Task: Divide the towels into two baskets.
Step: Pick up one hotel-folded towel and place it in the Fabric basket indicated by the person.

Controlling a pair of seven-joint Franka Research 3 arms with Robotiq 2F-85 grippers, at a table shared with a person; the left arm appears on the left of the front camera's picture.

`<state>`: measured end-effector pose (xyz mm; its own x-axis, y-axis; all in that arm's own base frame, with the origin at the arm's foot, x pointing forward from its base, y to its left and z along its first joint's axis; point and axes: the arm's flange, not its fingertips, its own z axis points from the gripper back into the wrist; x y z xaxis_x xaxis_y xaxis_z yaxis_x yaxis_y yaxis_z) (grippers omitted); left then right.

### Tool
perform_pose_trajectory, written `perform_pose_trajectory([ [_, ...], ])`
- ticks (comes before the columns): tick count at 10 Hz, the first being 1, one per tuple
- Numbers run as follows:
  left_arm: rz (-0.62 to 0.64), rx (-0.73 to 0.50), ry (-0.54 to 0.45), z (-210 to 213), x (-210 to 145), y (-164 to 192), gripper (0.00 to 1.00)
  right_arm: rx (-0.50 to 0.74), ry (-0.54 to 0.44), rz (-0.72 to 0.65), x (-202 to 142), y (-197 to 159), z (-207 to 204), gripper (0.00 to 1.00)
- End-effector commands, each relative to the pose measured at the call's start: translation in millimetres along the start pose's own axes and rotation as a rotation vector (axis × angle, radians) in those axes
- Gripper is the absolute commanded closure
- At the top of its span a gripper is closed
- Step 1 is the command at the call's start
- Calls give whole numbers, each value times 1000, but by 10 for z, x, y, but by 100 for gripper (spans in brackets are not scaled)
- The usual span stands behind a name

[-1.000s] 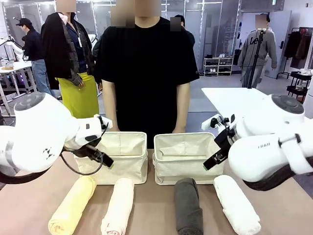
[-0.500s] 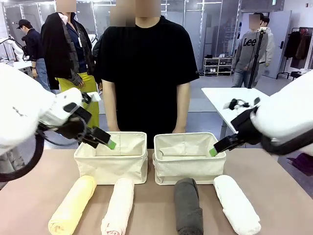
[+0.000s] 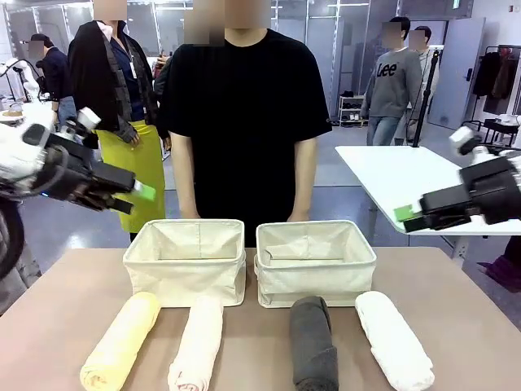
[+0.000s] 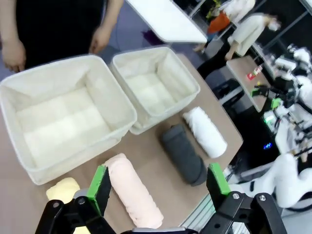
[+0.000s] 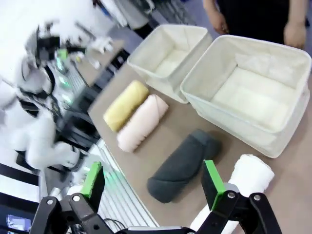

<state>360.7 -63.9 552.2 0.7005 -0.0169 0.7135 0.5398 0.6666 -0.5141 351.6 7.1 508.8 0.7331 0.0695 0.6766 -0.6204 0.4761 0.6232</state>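
Four rolled towels lie in a row on the near side of the table: pale yellow (image 3: 122, 340), pale pink (image 3: 197, 342), dark grey (image 3: 313, 342) and white (image 3: 393, 338). Behind them stand two cream baskets side by side, the left one (image 3: 186, 281) and the right one (image 3: 316, 285), both with nothing inside. My left gripper (image 3: 140, 195) hangs open high above the table's left edge. My right gripper (image 3: 404, 217) is open too, raised off to the right. Looking down, the left wrist view shows both baskets (image 4: 122, 105) and the pink towel (image 4: 134, 195).
A person in a black shirt (image 3: 244, 114) stands at the far edge just behind the baskets, hands (image 4: 12, 53) hanging near the rims. A white table (image 3: 391, 167) stands at the back right. Other people stand farther off.
Both arms have lifted and swung outward, away from the baskets, the left one to the left and the right one to the right. Both grippers stayed open and the towels have not moved.
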Motion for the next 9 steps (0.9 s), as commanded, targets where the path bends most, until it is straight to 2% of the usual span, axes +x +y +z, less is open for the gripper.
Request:
perform_pose_trajectory([
  [1, -5, -38, -68, 534, -791, 10, 0, 18, -89, -90, -602, -123, 407, 0],
  [3, -18, -3, -139, 1012, -1069, -11, 0, -9, -178, -174, -913, -218, 909, 0],
  [5, 68, 41, -225, 1427, -1374, 105, 0, -57, -209, -258, -1171, -202, 1401, 0],
  [6, 304, 98, -315, 1634, -1813, 619, 0, -134, -221, -339, -1237, -166, 1743, 0],
  [8, 356, 111, -325, 1694, -1884, 736, 0, -132, -214, -323, -1264, -164, 1763, 0],
  [9, 414, 136, -372, 1811, -1951, 827, 0, -138, -226, -322, -1300, -151, 1790, 0],
])
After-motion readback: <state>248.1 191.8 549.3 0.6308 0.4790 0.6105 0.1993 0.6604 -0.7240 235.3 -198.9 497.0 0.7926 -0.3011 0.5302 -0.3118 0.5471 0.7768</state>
